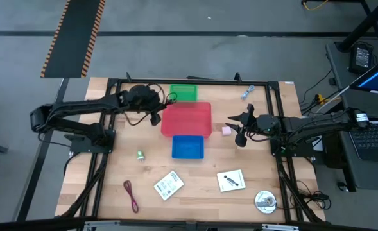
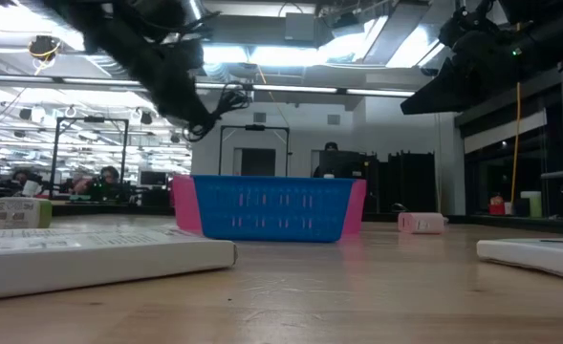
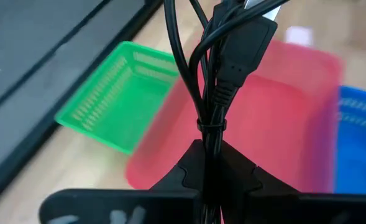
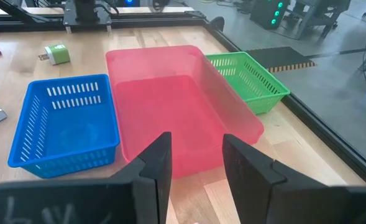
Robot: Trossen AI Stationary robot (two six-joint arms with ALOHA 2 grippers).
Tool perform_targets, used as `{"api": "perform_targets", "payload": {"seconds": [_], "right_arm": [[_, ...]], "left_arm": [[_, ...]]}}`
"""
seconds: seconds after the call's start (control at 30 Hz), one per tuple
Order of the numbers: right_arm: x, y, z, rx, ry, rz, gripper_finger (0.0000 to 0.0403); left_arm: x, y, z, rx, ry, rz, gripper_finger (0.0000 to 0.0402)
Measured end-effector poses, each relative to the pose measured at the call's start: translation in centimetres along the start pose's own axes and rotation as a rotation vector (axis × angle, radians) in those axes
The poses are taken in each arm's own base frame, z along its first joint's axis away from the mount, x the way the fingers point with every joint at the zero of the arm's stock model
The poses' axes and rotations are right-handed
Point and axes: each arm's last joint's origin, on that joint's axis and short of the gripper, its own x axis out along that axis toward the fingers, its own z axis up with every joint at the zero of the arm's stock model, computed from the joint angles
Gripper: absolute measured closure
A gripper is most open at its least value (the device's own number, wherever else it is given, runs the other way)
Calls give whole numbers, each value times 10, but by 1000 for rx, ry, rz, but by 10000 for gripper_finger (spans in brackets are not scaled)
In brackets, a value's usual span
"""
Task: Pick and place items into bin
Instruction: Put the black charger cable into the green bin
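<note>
Left gripper (image 1: pixel 155 110) hovering over left edge of red bin (image 1: pixel 186 119), jaws clamped on bundled black cable (image 3: pixel 215 81), carrying it above bin, likely for drop.

Right gripper (image 1: pixel 240 130) waiting just right of red bin, jaws parted, holding nothing, pink cube (image 1: pixel 226 131) lying close beside it.

Green piece (image 1: pixel 140 154), two white cards (image 1: pixel 169 185), dark red cord loop (image 1: pixel 131 194) lying in front of red bin, unpicked.

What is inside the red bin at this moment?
The red bin looks empty: its floor shows bare in the right wrist view. In the left wrist view the black cable, held by the left gripper, covers a strip of it.
</note>
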Motion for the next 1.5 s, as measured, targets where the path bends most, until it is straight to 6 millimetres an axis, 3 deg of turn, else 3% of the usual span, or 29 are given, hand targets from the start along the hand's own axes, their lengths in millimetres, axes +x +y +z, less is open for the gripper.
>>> {"api": "perform_targets", "payload": {"seconds": [0.33,0.53,0.8,1.13,1.5], "right_arm": [[0,0,0,-21,0,0,279],[0,0,0,-26,2,0,279],[0,0,-1,-48,9,0,279],[0,0,-1,-49,9,0,279],[0,0,-1,-46,9,-1,279]], "left_arm": [[38,18,59,171,101,80,388],[61,42,72,156,160,123,387],[90,61,60,202,232,138,386],[128,70,46,216,223,102,385],[136,71,40,231,242,99,380]]}}
